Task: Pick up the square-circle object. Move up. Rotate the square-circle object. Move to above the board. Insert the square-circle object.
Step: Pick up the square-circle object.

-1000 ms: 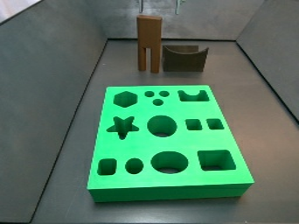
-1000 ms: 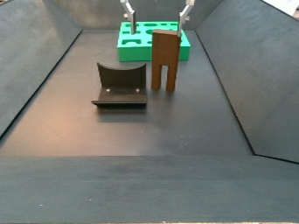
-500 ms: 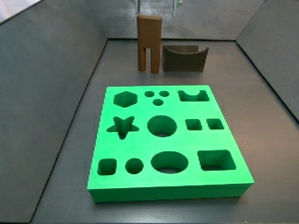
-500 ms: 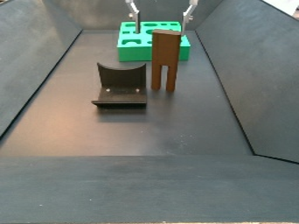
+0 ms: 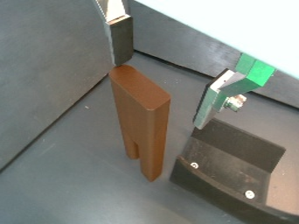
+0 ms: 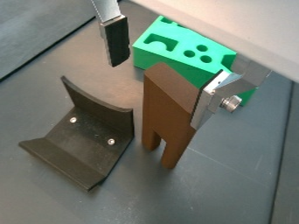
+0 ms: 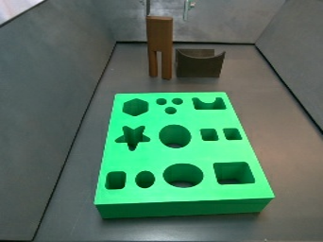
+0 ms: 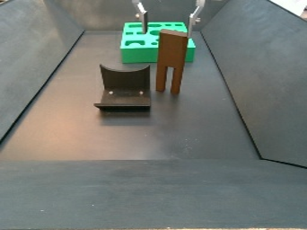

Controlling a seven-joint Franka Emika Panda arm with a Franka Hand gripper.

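Observation:
The square-circle object (image 5: 140,122) is a tall brown block that stands upright on its two prongs on the dark floor, also seen in a wrist view (image 6: 170,114) and in both side views (image 7: 159,43) (image 8: 173,61). My gripper (image 5: 167,68) is open and empty. It hovers just above the block's top, one finger on each side, one touching it (image 6: 162,70) and tipping it slightly. In a side view only its fingertips (image 8: 142,11) show, above the block. The green board (image 7: 177,142) with its cut-out holes lies flat beyond the block (image 8: 150,38) (image 6: 187,54).
The dark fixture (image 8: 124,87) with a curved wall and a screwed base plate (image 7: 198,62) stands right beside the brown block (image 6: 76,136) (image 5: 233,166). Grey walls (image 8: 240,63) slope up round the floor on all sides.
The gripper's fingers have shifted a little sideways, ending more nearly over the brown block. The block has tilted slightly; the fixture and the board have not moved.

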